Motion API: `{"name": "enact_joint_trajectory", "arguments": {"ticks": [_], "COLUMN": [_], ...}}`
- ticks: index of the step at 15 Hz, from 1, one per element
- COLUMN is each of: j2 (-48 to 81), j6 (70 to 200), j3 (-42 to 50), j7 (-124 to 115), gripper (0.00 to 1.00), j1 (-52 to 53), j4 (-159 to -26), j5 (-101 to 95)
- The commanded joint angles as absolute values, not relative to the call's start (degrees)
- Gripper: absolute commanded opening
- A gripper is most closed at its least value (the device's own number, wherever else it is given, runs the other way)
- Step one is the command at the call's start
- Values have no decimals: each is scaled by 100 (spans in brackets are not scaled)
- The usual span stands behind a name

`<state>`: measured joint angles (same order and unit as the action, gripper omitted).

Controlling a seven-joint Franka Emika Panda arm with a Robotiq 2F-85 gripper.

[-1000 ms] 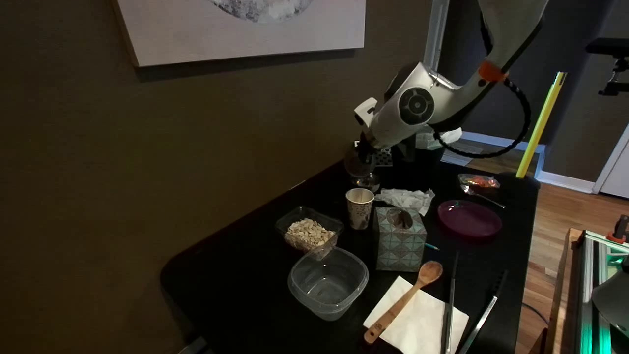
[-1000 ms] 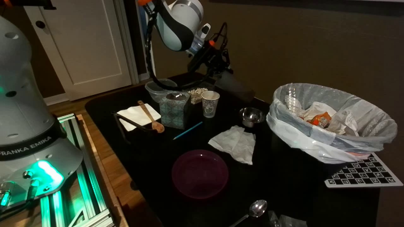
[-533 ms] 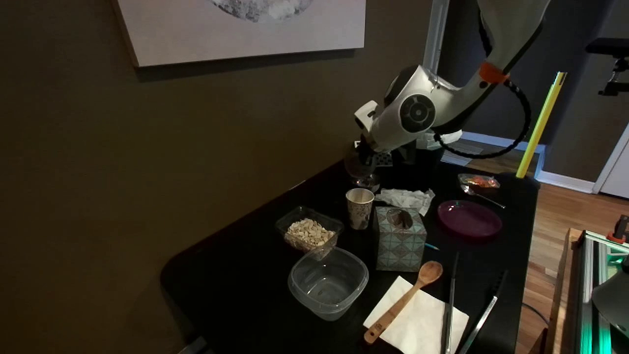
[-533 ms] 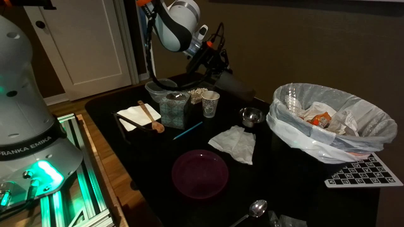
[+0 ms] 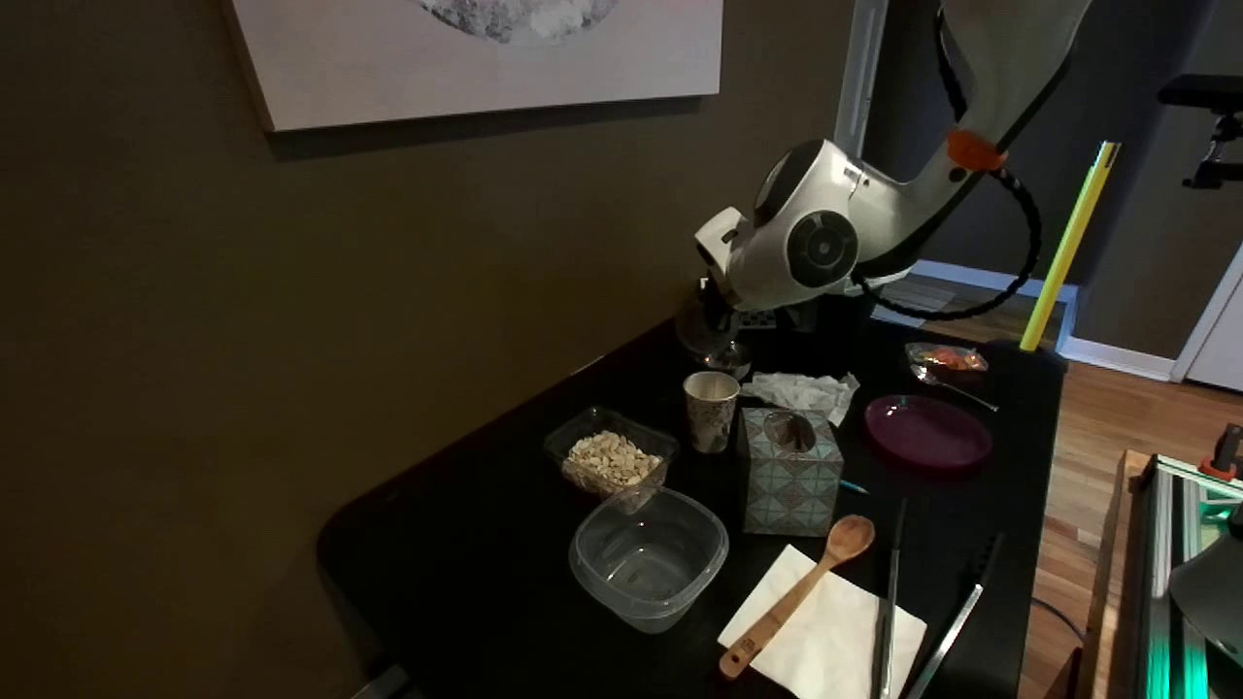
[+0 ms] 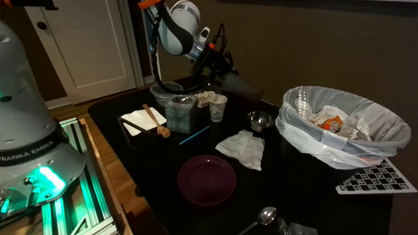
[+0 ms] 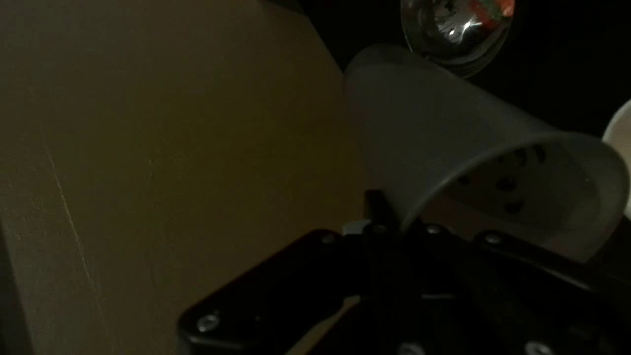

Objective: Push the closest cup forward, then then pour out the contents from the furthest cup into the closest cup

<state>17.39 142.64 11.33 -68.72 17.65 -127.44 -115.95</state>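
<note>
A grey, translucent cup [image 7: 434, 108] hangs tilted well over from my gripper [image 7: 398, 219], whose jaws pinch the wall at its rim. Its mouth points to the lower right in the wrist view, and several dark bits show inside. This held cup [image 6: 243, 87] seems to be the furthest cup of the task. The closest cup, a patterned paper cup [image 6: 217, 109], stands upright on the table, lower than the held one and apart from it. Only the rim of that paper cup [image 7: 620, 132] shows at the wrist view's right edge. My gripper [image 5: 717, 309] is dark and partly hidden in an exterior view.
Beside the paper cup are a tissue box [image 5: 791, 481] and a clear tub of oats [image 5: 612, 461]. A small metal bowl [image 6: 260, 121] sits under the held cup's base side, near a lined bin [image 6: 343, 153]. The wall [image 7: 197, 172] runs close behind.
My arm has shifted slightly towards the oats side, taking the held cup a little with it. The paper cup and the other things on the table have stayed put.
</note>
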Motion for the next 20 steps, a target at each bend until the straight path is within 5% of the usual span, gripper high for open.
{"name": "enact_joint_trajectory", "arguments": {"ticks": [1,20], "j2": [1566,1586], "j6": [13751,13267], "j3": [244,-537], "j7": [-6984,-6973], "gripper": [1,1], "j1": [1039,345], "j4": [-12975,-13078], "j5": [-11899,-11994]}}
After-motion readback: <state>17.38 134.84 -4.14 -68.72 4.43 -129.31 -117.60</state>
